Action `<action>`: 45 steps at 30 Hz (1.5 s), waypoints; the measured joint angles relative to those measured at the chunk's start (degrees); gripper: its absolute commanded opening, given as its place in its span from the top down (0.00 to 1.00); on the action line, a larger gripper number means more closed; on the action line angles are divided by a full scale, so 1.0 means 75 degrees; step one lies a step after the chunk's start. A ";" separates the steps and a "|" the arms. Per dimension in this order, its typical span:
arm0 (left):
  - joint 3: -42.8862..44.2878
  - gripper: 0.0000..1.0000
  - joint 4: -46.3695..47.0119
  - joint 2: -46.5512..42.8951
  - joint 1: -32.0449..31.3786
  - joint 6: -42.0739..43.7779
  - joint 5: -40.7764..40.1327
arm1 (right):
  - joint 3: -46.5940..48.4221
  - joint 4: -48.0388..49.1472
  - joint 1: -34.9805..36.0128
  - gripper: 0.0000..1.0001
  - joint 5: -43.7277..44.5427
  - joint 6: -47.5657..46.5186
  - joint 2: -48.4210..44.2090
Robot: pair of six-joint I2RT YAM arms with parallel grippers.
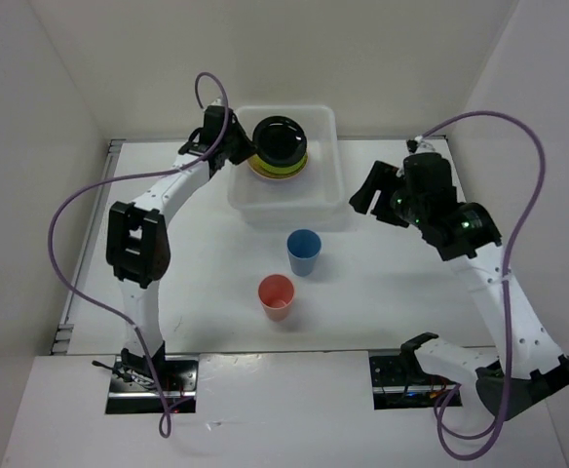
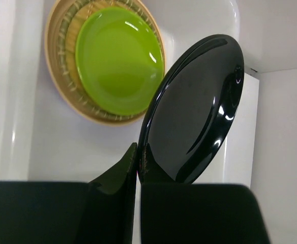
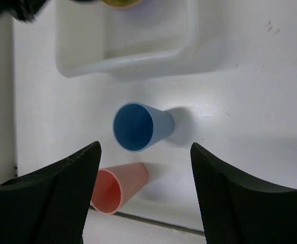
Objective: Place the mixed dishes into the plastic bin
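The plastic bin (image 1: 335,185), a milky, translucent tub with rounded corners and a thick rim, sat at the table's 12 o'clock. The left gripper (image 2: 139,157) reached over it from 9 o'clock, its two dark fingers pinched tight on the rim of the black plate (image 2: 194,112). That plate was round, shallow and glossy enough to carry bright streaks of light. In the wrist view it stood tilted on edge above the bin's floor, and I could not tell whether it touched anything below.

Under it, inside the bin, the smooth, shiny lime green plate (image 2: 120,58) lay nested in the woven tan plate (image 2: 54,76), whose coarse braided rim showed all around it.

On the bare white table, at 6 o'clock from the bin, stood the blue cup (image 1: 304,252), a plain tapered tumbler with its mouth up. The pink cup (image 1: 277,295), of the same shape, stood near it at 7 o'clock, the two apart.

The right gripper (image 3: 144,152) hung at 3 o'clock from the bin, beside its wall. Its textured black fingers were spread wide with nothing between them.
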 measured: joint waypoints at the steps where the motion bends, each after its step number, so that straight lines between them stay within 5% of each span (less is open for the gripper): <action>1: 0.0358 1.00 -0.0076 0.0291 0.0006 0.0003 0.0015 | -0.0443 0.0256 -0.0050 0.24 -0.0099 0.0012 0.0000; 7: 0.2687 1.00 -0.0487 0.2095 0.0064 0.0017 0.0020 | -0.2066 0.1139 -0.0166 0.24 -0.0478 0.0102 0.0009; 15: 0.4980 1.00 -0.1772 0.3841 0.0070 0.0163 -0.0391 | -0.2346 0.1763 -0.0175 0.24 -0.0557 0.0114 0.0157; 21: 0.9005 1.00 -0.3410 0.6225 0.0070 0.0184 -0.0560 | -0.2617 0.2113 -0.0178 0.24 -0.0688 0.0114 0.0452; 25: 0.9468 0.96 -0.4164 0.6490 0.0067 0.0166 -0.0647 | -0.2815 0.2241 -0.0172 0.24 -0.0775 0.0117 0.0688; 30: 0.9903 0.60 -0.4587 0.6656 0.0070 0.0189 -0.0731 | -0.3031 0.2363 -0.0114 0.24 -0.0804 0.0114 0.0749; 45: 1.0115 0.37 -0.5380 0.6312 -0.0017 0.0472 -0.0965 | -0.3022 0.3025 0.1297 0.27 -0.0560 0.0230 0.2296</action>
